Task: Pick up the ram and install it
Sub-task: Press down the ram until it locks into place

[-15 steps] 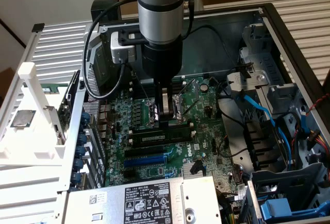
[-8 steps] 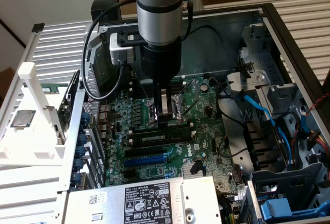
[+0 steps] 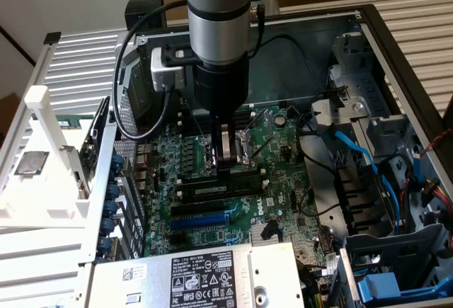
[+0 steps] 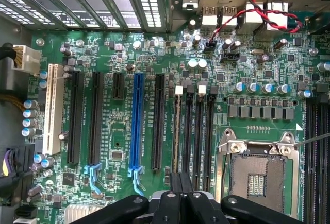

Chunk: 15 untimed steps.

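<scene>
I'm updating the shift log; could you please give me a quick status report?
Gripper shut, down over the motherboard. Ram lying along a black memory slot just below the fingertips; fully seated or not, can't tell. Nothing in the way.

PC repair bench: open computer case (image 3: 396, 46), bare motherboard (image 4: 129, 54).

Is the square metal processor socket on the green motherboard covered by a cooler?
No, the square metal processor socket lies bare on the green motherboard, its silver frame and contact field open to view.
</scene>
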Tool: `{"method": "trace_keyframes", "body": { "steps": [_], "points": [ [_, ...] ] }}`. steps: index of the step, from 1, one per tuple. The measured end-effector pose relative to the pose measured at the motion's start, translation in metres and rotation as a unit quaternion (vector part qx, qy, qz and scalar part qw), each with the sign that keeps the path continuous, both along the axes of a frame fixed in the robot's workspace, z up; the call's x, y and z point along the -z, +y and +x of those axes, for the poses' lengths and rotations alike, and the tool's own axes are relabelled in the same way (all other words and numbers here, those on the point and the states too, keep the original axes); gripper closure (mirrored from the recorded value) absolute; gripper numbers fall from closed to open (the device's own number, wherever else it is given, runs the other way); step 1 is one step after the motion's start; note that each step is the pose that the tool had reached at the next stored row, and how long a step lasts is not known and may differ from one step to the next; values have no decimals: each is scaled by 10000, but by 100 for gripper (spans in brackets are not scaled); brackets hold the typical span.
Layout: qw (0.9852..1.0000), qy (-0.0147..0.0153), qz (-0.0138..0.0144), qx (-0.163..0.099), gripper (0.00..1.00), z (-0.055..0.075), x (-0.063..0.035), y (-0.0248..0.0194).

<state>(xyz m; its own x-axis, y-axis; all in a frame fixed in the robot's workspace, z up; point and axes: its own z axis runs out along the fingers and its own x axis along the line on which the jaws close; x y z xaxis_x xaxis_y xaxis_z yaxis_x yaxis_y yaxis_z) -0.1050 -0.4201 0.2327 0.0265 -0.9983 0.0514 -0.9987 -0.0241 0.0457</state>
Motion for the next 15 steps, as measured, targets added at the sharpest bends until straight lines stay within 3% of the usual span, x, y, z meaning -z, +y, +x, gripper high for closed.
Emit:
{"method": "trace_keyframes", "body": {
  "steps": [15],
  "points": [
    [10000, 0, 0, 0, 90, 0, 14, -7]
  ]
}}
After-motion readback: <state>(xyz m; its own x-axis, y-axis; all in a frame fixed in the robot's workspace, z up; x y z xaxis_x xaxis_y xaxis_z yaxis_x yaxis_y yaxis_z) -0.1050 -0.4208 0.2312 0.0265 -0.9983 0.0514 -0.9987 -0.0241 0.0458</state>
